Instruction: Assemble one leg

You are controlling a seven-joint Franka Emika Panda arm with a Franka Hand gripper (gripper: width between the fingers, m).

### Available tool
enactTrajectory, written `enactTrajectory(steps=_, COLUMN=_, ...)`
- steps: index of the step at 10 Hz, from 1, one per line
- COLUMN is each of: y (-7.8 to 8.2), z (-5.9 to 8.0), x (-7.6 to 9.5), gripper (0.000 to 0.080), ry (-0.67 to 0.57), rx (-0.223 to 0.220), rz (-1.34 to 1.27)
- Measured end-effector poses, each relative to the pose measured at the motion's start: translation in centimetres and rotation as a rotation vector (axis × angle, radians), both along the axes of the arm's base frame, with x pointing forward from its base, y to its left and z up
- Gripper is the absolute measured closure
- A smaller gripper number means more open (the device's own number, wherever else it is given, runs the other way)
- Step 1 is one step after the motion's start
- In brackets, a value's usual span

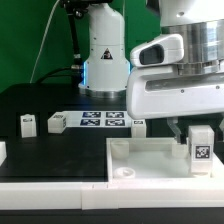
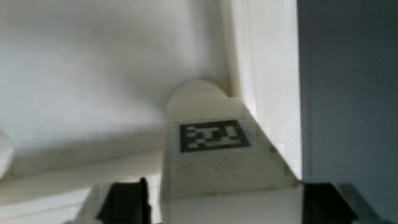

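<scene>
Robot's open hand [image 1: 200, 136] is around the leg [image 1: 201, 152], which stands upright at the big white tray's [image 1: 140, 158] corner on the exterior view's right, where a small lean or slip could make it jam or miss its spot.

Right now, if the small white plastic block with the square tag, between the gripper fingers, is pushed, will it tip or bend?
The small white plastic leg looks solid, so probably stiff and light. Taller than wide, it likely tips if pushed near its top. Its smooth faces may slip in the gripper.
</scene>
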State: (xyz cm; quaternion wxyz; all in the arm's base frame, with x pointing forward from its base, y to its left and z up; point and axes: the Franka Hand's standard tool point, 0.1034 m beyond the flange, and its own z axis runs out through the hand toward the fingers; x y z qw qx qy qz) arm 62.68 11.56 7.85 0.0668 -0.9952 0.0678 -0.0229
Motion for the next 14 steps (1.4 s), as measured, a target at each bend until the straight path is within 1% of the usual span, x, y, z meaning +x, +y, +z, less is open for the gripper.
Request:
enactTrajectory(steps=1, y=-0.04, z=0.00, x=0.01, gripper=0.0508, ry=0.003, rx=0.002, rz=-0.021)
enactTrajectory(steps=3, y=-0.05, z=-0.03, x=-0.01, gripper=0.0508, ry=0.013, rx=0.005, rz=-0.111)
enactTrajectory(steps=4, y=-0.08, z=-0.05, x=0.01, gripper=0.0508, ry=0.024, rx=0.013, rz=-0.216)
enactTrajectory(steps=7, y=-0.20, z=-0.16, x=0.02, gripper=0.0508, ry=0.087, rx=0.041, rz=-0.750)
enactTrajectory(steps=10, y=0.10, z=-0.21, x=-0.14, gripper=0.0507, ry=0.138, rx=0.058, rz=-1.155)
enactTrajectory(steps=12, y=0.01, z=-0.16, x=-0.08, gripper=0.0507, ry=0.164, rx=0.075, rz=-1.316)
enactTrajectory(steps=14, y=0.07, z=-0.16, x=-0.09, gripper=0.0506, ry=0.167, rx=0.077, rz=-1.340)
